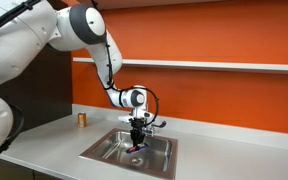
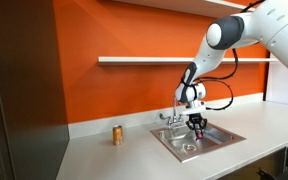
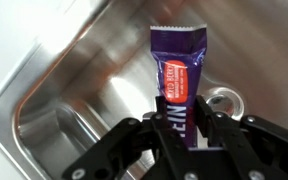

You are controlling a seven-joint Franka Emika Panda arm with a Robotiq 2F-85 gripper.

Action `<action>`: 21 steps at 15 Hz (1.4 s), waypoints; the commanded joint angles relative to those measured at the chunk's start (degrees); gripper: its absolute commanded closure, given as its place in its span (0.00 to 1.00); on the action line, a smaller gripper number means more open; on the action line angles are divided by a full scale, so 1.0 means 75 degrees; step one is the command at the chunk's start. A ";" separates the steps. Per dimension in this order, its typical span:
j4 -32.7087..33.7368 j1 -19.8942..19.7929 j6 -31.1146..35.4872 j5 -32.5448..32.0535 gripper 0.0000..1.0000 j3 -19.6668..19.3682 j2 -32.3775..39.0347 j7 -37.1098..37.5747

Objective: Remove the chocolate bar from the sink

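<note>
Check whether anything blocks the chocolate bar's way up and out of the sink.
Nothing visible does. The gripper holds the chocolate bar between its fingers over the sink, with open space above. The faucet stands at the rim close beside the gripper, not above the bar.

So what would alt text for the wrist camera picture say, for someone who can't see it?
A black claw grips the middle of a purple-wrapped chocolate bar with a red label, which sticks up from its grip. Behind lies the shiny steel sink, its round drain hole just beside the bar.
</note>
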 commanded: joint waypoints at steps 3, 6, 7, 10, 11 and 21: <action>-0.1280 0.0332 0.0918 -0.0954 0.92 0.0005 -0.1099 -0.0493; -0.1747 0.0528 0.1397 -0.1499 0.92 0.0013 -0.1503 -0.0513; -0.1906 0.0579 0.1525 -0.1644 0.92 0.0020 -0.1647 -0.0522; -0.2336 0.0724 0.1763 -0.2028 0.92 0.0054 -0.2074 -0.0527; -0.2489 0.0763 0.1850 -0.2138 0.92 0.0070 -0.2231 -0.0543; -0.3308 0.1012 0.2474 -0.3351 0.92 0.0582 -0.3240 -0.1201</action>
